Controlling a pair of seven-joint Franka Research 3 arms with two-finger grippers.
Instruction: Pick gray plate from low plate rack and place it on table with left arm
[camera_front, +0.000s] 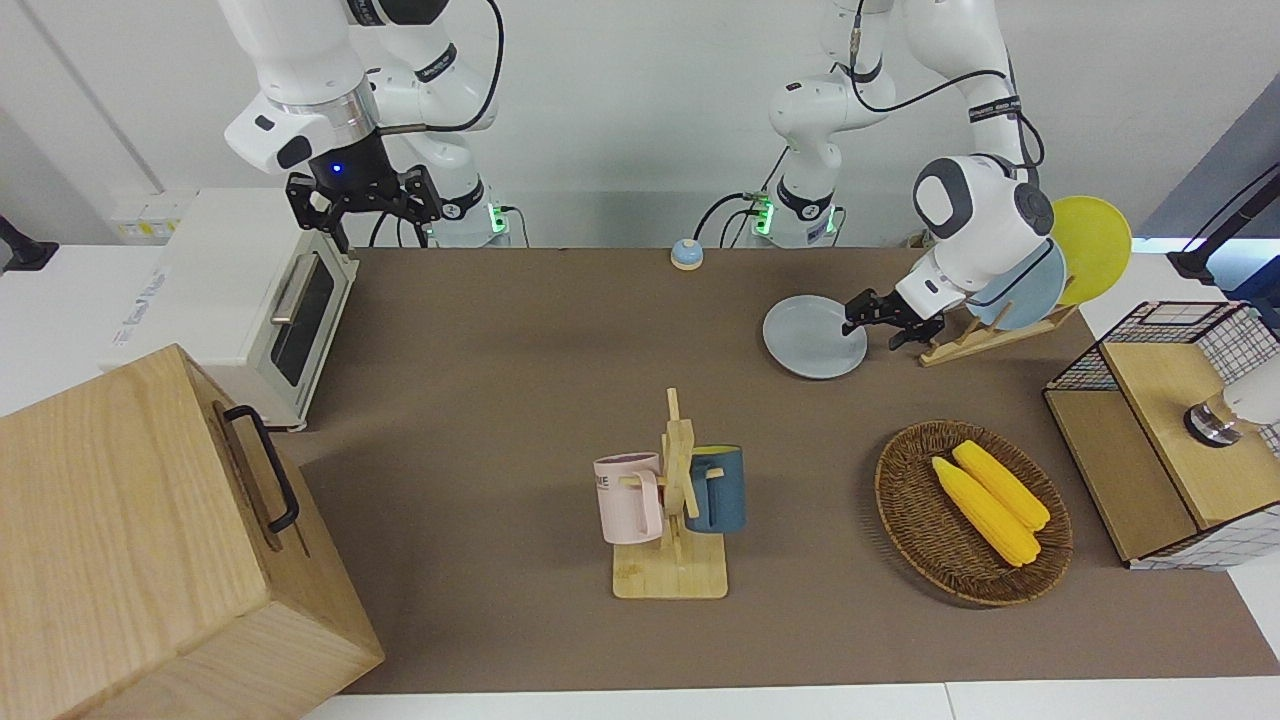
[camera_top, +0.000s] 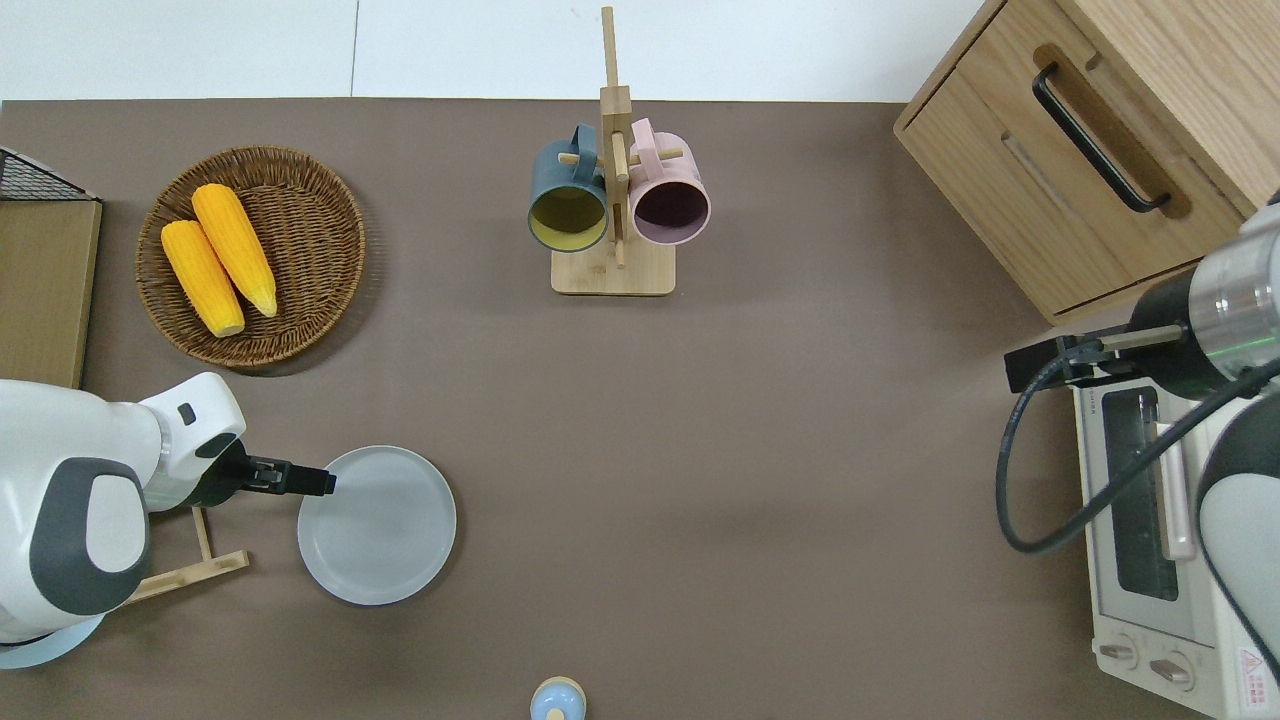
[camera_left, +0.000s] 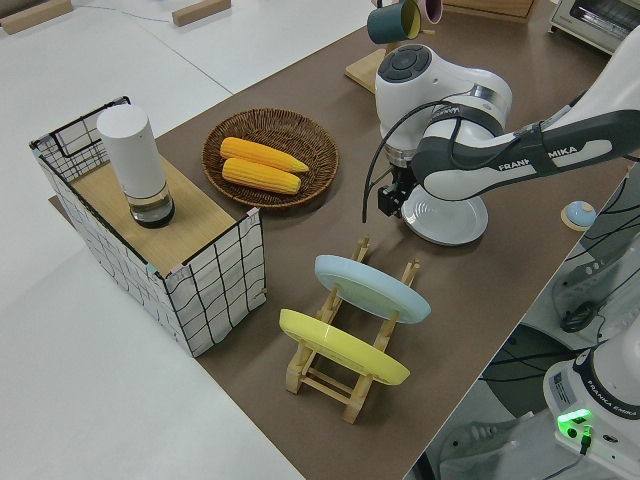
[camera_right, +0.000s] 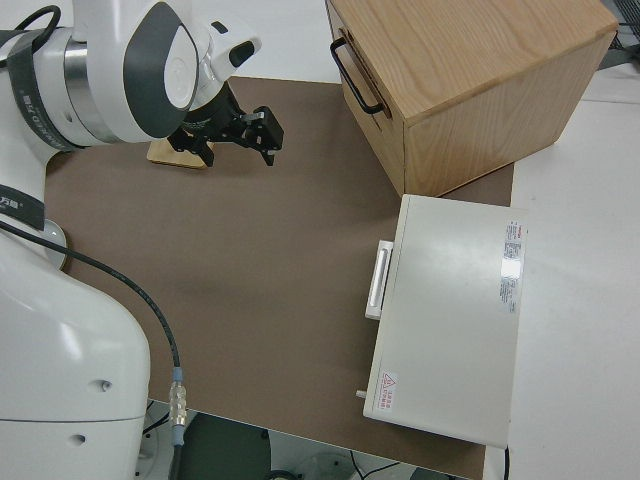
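Round gray plate apparently flat on table, beside low plate rack.

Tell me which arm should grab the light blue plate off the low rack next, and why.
Left. Its gripper hangs at the gray plate's rim, right beside the low plate rack where the light blue plate leans. The right arm is parked at the table's opposite end.
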